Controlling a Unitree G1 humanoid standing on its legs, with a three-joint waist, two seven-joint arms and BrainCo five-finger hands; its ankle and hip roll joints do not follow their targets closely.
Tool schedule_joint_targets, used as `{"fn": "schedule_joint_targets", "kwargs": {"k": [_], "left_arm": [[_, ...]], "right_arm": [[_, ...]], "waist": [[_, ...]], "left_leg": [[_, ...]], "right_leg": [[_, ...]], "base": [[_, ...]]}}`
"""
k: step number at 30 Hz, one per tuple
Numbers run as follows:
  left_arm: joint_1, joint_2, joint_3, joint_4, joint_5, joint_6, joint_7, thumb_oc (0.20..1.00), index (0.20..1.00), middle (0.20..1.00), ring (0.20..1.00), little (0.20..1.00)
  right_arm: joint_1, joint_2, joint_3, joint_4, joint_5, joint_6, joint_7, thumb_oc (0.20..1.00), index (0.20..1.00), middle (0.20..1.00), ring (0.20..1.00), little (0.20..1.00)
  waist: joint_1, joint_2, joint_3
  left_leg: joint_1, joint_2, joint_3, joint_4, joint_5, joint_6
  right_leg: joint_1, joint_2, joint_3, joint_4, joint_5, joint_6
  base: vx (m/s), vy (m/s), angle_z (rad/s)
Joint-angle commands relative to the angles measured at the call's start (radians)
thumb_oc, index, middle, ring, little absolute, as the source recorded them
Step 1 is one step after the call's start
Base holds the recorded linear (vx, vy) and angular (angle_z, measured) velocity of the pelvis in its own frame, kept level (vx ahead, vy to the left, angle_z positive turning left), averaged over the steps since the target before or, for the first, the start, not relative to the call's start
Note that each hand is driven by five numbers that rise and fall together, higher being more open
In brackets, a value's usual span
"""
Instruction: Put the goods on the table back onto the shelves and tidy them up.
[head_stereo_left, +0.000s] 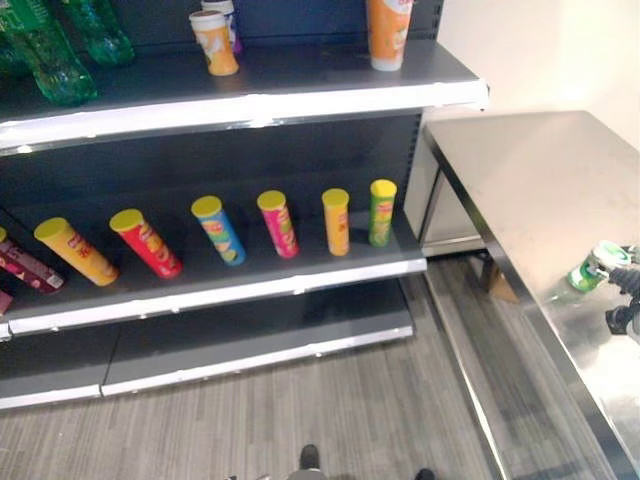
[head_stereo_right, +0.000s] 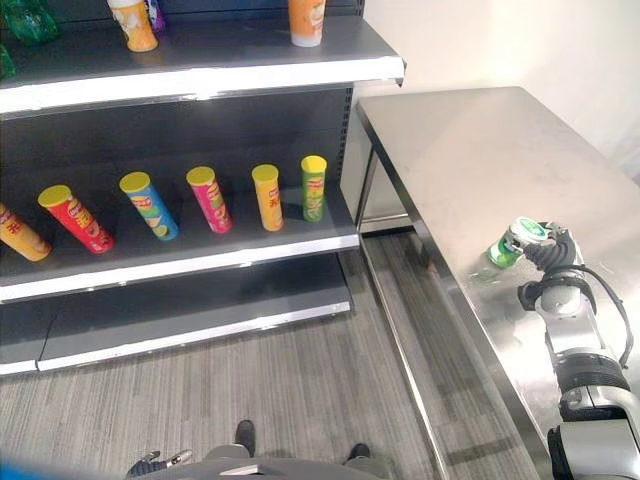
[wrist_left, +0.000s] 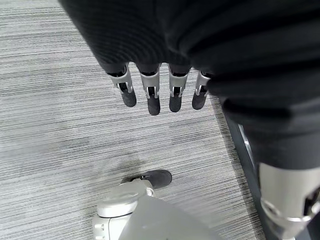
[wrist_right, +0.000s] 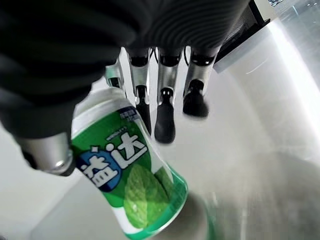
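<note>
A small green and white bottle (head_stereo_right: 508, 246) with a white cap stands upright near the front edge of the steel table (head_stereo_right: 480, 150). My right hand (head_stereo_right: 550, 252) is at it from the right. In the right wrist view the bottle (wrist_right: 132, 185) sits between the thumb (wrist_right: 47, 152) and the fingers (wrist_right: 164, 112), pinched against the nearest finger while the others reach past it. My left hand (wrist_left: 155, 95) hangs over the grey floor with its fingers relaxed and holding nothing.
The dark shelf unit (head_stereo_left: 300, 285) stands left of the table. Its middle shelf holds several upright chip tubes (head_stereo_left: 278, 222). The top shelf (head_stereo_left: 300, 100) carries cups (head_stereo_left: 214, 40), an orange container (head_stereo_left: 388, 32) and green bottles (head_stereo_left: 45, 50). Grey floor (head_stereo_left: 330, 410) lies between me and the shelves.
</note>
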Motion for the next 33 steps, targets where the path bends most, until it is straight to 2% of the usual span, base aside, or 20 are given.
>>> {"fn": "schedule_joint_targets", "kwargs": {"k": [1,6,8,11,12,16,23,25,28,29,30,31,33], "left_arm": [[-0.038,0.025,-0.020,0.027,-0.013,-0.008,0.024,1.000,1.000,1.000,1.000,1.000],[-0.033,0.022,0.007,0.008,0.009,-0.008,0.036,1.000,1.000,1.000,1.000,1.000],[-0.033,0.021,0.010,0.010,0.013,-0.008,0.039,1.000,1.000,1.000,1.000,1.000],[-0.031,0.016,0.016,0.011,0.025,-0.006,0.047,1.000,1.000,1.000,1.000,1.000],[-0.032,0.016,0.016,0.011,0.025,-0.006,0.047,1.000,1.000,1.000,1.000,1.000],[-0.021,0.012,0.008,0.007,0.020,-0.007,0.046,1.000,1.000,1.000,1.000,1.000],[-0.011,0.008,0.004,0.005,-0.002,-0.018,0.046,1.000,1.000,1.000,1.000,1.000],[-0.016,0.013,0.008,0.003,-0.026,-0.026,0.048,1.000,1.000,1.000,1.000,1.000],[-0.025,0.014,0.012,0.008,-0.034,-0.026,0.047,1.000,1.000,1.000,1.000,1.000],[-0.030,0.014,0.013,0.022,-0.040,-0.023,0.048,1.000,1.000,1.000,1.000,1.000],[-0.030,0.014,0.013,0.022,-0.040,-0.023,0.048,1.000,1.000,1.000,1.000,1.000],[-0.039,0.018,0.013,0.036,-0.042,-0.025,0.054,1.000,1.000,1.000,1.000,1.000],[-0.040,0.022,0.011,0.031,-0.040,-0.025,0.058,1.000,1.000,1.000,1.000,1.000]], "right_arm": [[-0.028,-0.032,-0.035,-0.076,-0.031,-0.044,-0.055,0.200,0.200,0.200,0.200,0.200],[0.053,-0.056,-0.162,-0.360,-0.129,-0.084,-0.122,0.200,0.200,0.200,0.200,0.200],[0.057,-0.058,-0.179,-0.413,-0.148,-0.093,-0.130,0.200,0.200,0.200,0.200,0.200],[0.029,-0.048,-0.202,-0.614,-0.180,-0.140,-0.145,0.200,0.200,0.200,0.200,0.200],[0.030,-0.048,-0.203,-0.616,-0.181,-0.139,-0.145,0.200,0.200,0.200,0.200,0.200],[-0.074,-0.035,-0.144,-0.740,-0.160,-0.183,-0.119,0.200,0.200,0.200,0.200,0.200],[-0.247,-0.055,0.010,-0.743,-0.110,-0.207,-0.068,0.200,0.200,0.200,0.200,0.200],[-0.316,-0.077,0.064,-0.738,-0.086,-0.215,-0.051,0.200,0.200,0.200,0.200,0.200],[-0.340,-0.111,0.075,-0.734,-0.076,-0.211,-0.044,0.200,0.200,0.200,0.200,0.200],[-0.336,-0.142,0.071,-0.743,-0.076,-0.203,-0.038,0.200,0.200,0.200,0.200,0.200],[-0.335,-0.142,0.071,-0.743,-0.076,-0.203,-0.038,0.200,0.200,0.200,0.200,0.200],[-0.339,-0.163,0.078,-0.734,-0.074,-0.196,-0.035,0.200,0.200,0.200,0.200,0.200],[-0.332,-0.184,0.076,-0.720,-0.071,-0.188,-0.037,0.200,0.200,0.200,0.200,0.200]], "waist": [[0.010,-0.006,-0.021],[0.002,-0.004,-0.023],[0.001,-0.005,-0.025],[0.007,-0.004,-0.025],[0.006,-0.004,-0.026],[0.021,-0.007,-0.029],[0.047,-0.017,-0.029],[0.069,-0.036,-0.006],[0.075,-0.044,0.006],[0.078,-0.044,0.008],[0.078,-0.044,0.009],[0.077,-0.046,0.005],[0.076,-0.036,-0.001]], "left_leg": [[0.022,0.091,0.081,0.025,-0.003,-0.079],[0.030,0.098,0.085,0.023,-0.008,-0.081],[0.030,0.099,0.084,0.023,-0.008,-0.082],[0.038,0.108,0.087,0.026,-0.013,-0.088],[0.034,0.107,0.086,0.026,-0.010,-0.086],[0.035,0.119,0.082,0.033,-0.008,-0.095],[0.017,0.118,0.056,0.055,-0.013,-0.090],[-0.037,0.103,0.007,0.146,-0.035,-0.086],[-0.075,0.128,0.003,0.153,-0.013,-0.102],[-0.084,0.169,0.022,0.116,0.031,-0.109],[-0.083,0.169,0.023,0.116,0.032,-0.109],[-0.101,0.209,0.046,0.070,0.070,-0.120],[-0.099,0.230,0.079,0.031,0.098,-0.129]], "right_leg": [[-0.010,0.020,0.027,0.012,-0.099,-0.005],[-0.008,0.025,0.035,0.012,-0.103,-0.005],[-0.009,0.025,0.035,0.012,-0.104,-0.005],[-0.004,0.033,0.042,0.013,-0.112,-0.008],[-0.007,0.032,0.040,0.012,-0.109,-0.009],[0.000,0.045,0.041,0.012,-0.121,-0.015],[-0.008,0.049,0.038,0.012,-0.119,-0.019],[-0.011,0.038,0.039,0.014,-0.116,-0.023],[-0.011,0.028,0.008,0.013,-0.116,-0.018],[-0.009,0.014,-0.017,0.018,-0.114,-0.008],[-0.009,0.014,-0.017,0.018,-0.114,-0.008],[-0.001,-0.007,-0.037,0.016,-0.121,0.013],[0.006,-0.025,-0.054,0.018,-0.121,0.027]], "base": [[0.00,0.000,0.00],[0.00,0.000,0.00],[0.00,0.000,0.00],[0.00,-0.015,0.00],[0.01,-0.043,-0.01],[0.00,-0.030,-0.01],[-0.01,-0.020,0.04],[-0.08,0.010,0.11],[-0.03,0.073,0.31],[0.00,0.142,0.45],[0.08,0.289,0.63],[0.10,0.267,0.63],[0.06,0.280,0.53]]}}
